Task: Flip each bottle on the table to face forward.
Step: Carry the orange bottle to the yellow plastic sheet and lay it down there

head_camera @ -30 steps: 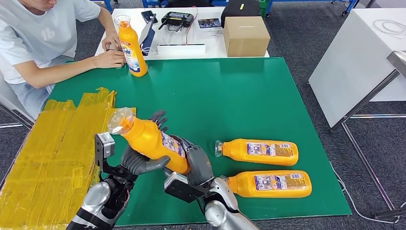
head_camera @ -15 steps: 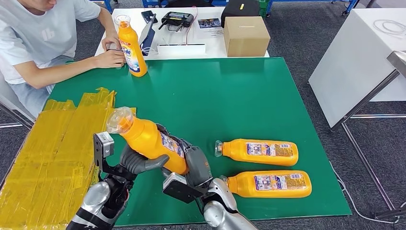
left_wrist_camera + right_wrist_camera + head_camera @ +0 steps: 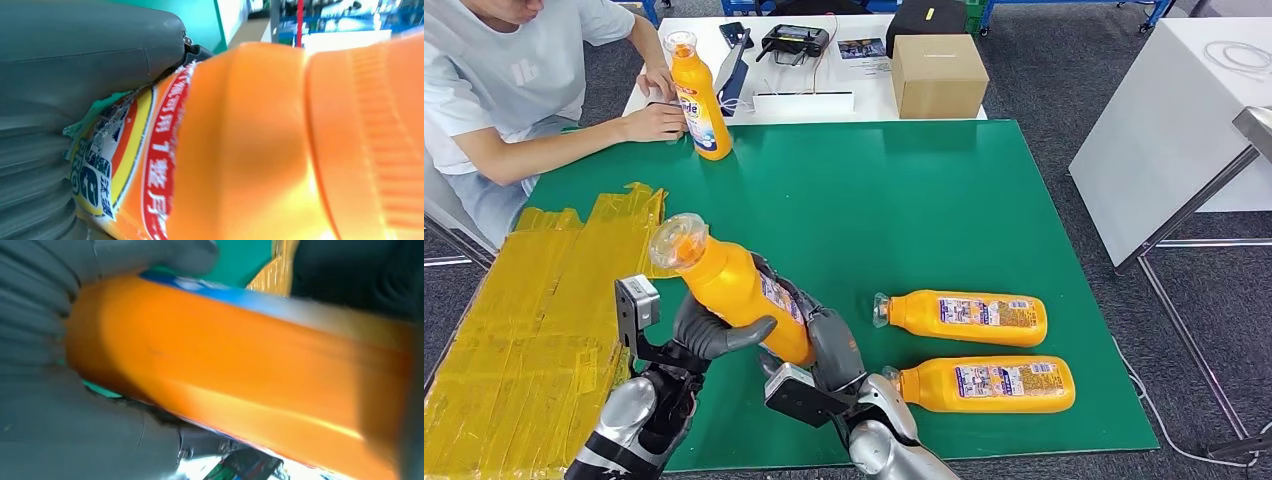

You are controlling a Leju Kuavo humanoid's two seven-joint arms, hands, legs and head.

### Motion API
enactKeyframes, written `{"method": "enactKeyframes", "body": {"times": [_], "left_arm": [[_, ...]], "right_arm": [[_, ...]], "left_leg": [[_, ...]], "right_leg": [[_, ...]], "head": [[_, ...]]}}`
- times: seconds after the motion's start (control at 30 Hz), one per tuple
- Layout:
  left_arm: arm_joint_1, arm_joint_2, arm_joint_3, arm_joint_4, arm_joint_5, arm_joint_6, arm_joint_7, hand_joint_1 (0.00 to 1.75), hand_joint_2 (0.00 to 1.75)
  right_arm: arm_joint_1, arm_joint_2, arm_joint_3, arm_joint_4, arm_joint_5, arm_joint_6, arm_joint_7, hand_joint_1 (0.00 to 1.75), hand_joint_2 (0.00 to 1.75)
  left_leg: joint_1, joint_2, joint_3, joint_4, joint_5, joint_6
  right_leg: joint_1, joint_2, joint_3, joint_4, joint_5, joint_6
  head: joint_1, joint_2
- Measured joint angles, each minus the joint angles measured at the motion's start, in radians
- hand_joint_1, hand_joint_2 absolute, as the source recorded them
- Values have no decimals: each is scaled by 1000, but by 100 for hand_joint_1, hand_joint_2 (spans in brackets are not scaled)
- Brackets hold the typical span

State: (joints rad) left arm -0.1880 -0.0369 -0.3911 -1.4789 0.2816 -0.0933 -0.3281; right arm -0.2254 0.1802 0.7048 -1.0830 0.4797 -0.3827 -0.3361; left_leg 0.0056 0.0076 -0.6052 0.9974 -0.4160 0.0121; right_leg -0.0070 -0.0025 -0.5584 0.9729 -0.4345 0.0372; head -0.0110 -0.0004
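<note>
**One bottle in hand, two waiting**

Both hands grip one orange bottle above the near left of the green bench: the left hand under its middle, the right hand at its base, cap tilted up and away.

Four bottles in all. One stands upright at the far edge, likely done. Two lie on their sides, one just behind the other, apparently still to do.

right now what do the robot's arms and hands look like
Both arms are shiny silver with rounded shells. A boxy grey camera block sits at each wrist. The left hand and right hand are dark grey, each with a ribbed grey cover and a thick grey thumb.
</note>
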Motion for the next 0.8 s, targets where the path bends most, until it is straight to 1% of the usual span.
{"method": "enactKeyframes", "body": {"times": [0.1, 0.2, 0.37, 0.43, 0.47, 0.53, 0.6, 0.67, 0.73, 0.8], "left_arm": [[-8, -1, 10, -8, -60, 76, -30, 175, 175], [-19, 3, 32, -17, -179, 206, -58, 175, 175], [-32, 24, 81, -33, -454, 437, -120, 175, 175], [-31, 34, 94, -49, -626, 529, -116, 175, 175], [-31, 39, 98, -55, -743, 579, -94, 175, 175], [-31, 49, 103, -58, -1020, 663, -17, 175, 175], [-35, 58, 103, -52, -1291, 705, 80, 175, 175], [-52, 70, 102, -27, -1530, 696, 186, 175, 175], [-83, 86, 98, 27, -1727, 662, 289, 175, 175], [-113, 101, 92, 88, -1812, 642, 346, 175, 175]], "right_arm": [[24, -7, -9, -37, -37, -22, -28, 0, 175], [59, -20, -36, -124, -71, -56, -61, 0, 175], [112, -47, -99, -304, -118, -89, -99, 0, 175], [131, -56, -122, -369, -132, -91, -106, 0, 175], [140, -60, -133, -400, -139, -91, -108, 0, 175], [157, -65, -153, -458, -158, -91, -112, 0, 175], [173, -69, -169, -509, -180, -88, -118, 0, 175], [185, -73, -180, -549, -193, -84, -123, 0, 175], [193, -75, -188, -584, -198, -78, -125, 0, 175], [198, -76, -194, -613, -200, -74, -125, 0, 175]], "left_leg": [[0, 0, 0, 0, 0, 0], [0, 0, 0, 0, 0, 0], [0, 0, 0, 0, 0, 0], [0, 0, 0, 0, 0, 0], [0, 0, 0, 0, 0, 0], [0, 0, 0, 0, 0, 0], [0, 0, 0, 0, 0, 0], [0, 0, 0, 0, 0, 0], [0, 0, 0, 0, 0, 0], [0, 1, 1, 0, 0, 0]], "right_leg": [[0, 0, 0, 0, 0, 0], [0, 0, 0, 0, 0, 0], [0, 0, 0, 0, 0, 0], [0, 0, 0, 0, 0, 0], [0, 0, 0, 0, 0, 0], [0, 0, 0, 0, 0, 0], [0, 0, 0, 0, 0, 0], [0, 0, 0, 0, 0, 0], [0, 0, 0, 0, 0, 0], [0, 1, 0, 0, 0, 0]], "head": [[0, 0], [0, 0], [0, 0], [0, 0], [0, 0], [0, 0], [0, 0], [0, 0], [0, 0], [0, 0]]}}
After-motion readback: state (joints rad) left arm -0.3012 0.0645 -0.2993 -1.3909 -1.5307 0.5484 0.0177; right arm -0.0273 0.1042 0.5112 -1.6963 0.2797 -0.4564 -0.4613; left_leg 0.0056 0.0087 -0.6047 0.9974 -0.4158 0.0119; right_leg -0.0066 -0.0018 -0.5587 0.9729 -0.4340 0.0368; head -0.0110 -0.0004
